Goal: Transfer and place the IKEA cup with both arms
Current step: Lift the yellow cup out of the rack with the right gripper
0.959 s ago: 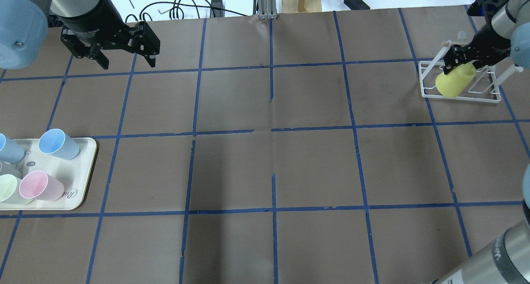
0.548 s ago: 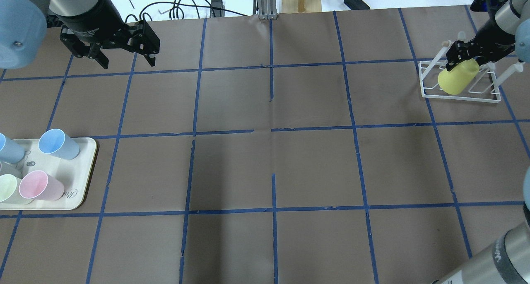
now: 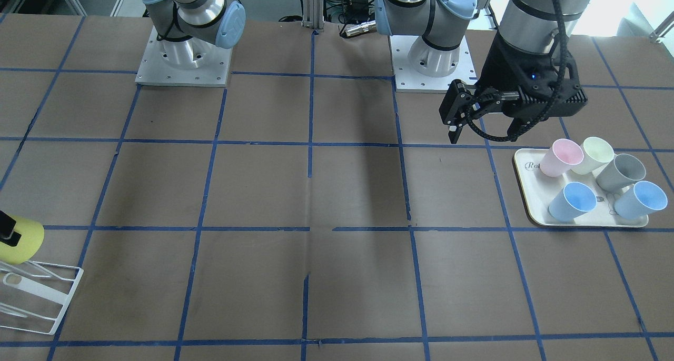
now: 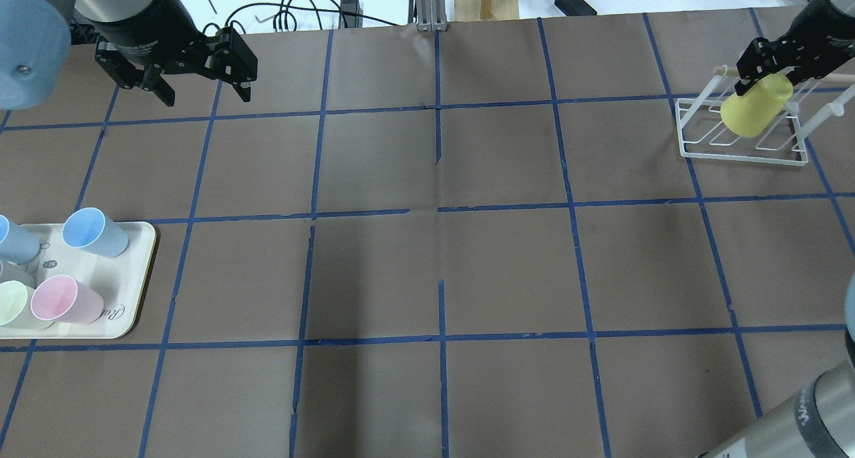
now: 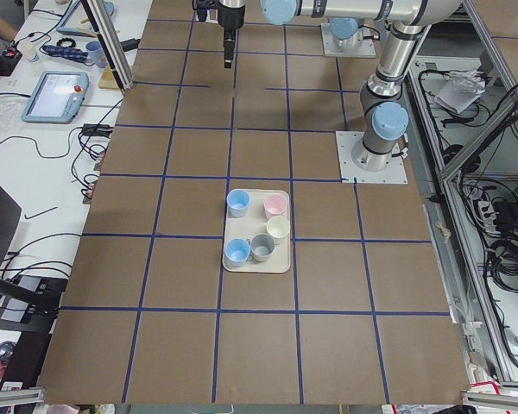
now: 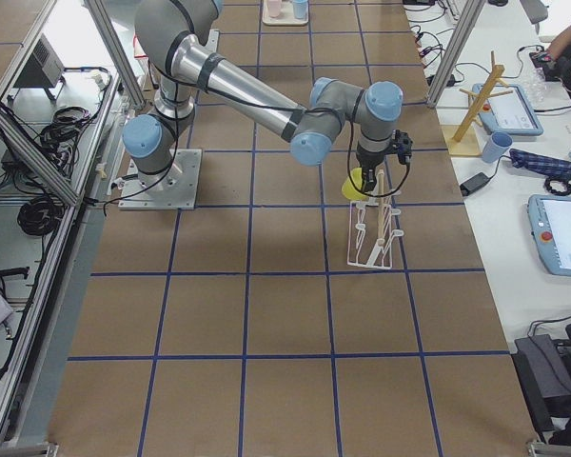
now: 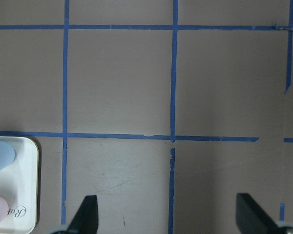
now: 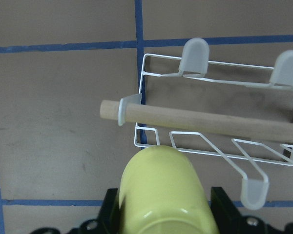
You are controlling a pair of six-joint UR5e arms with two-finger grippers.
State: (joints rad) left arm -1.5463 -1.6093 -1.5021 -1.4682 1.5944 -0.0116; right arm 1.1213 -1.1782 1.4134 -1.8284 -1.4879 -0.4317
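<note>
The right black two-finger gripper point(image 4: 768, 76) grips the bright lemon-yellow plastic tumbler point(image 4: 756, 105), tilted just above the white wire rack point(image 4: 741, 144), far right. Hazard: its rim may snag the wooden dowel point(image 8: 200, 120), dragging the rack. The left gripper point(image 4: 206, 96) hangs spread, empty.

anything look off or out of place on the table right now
Nothing spilled or damaged. Only the blue tape grid is broken and offset near its middle. The bright lemon-yellow plastic cup hangs tilted in the right gripper above the white wire rack, which fits a carry.
</note>
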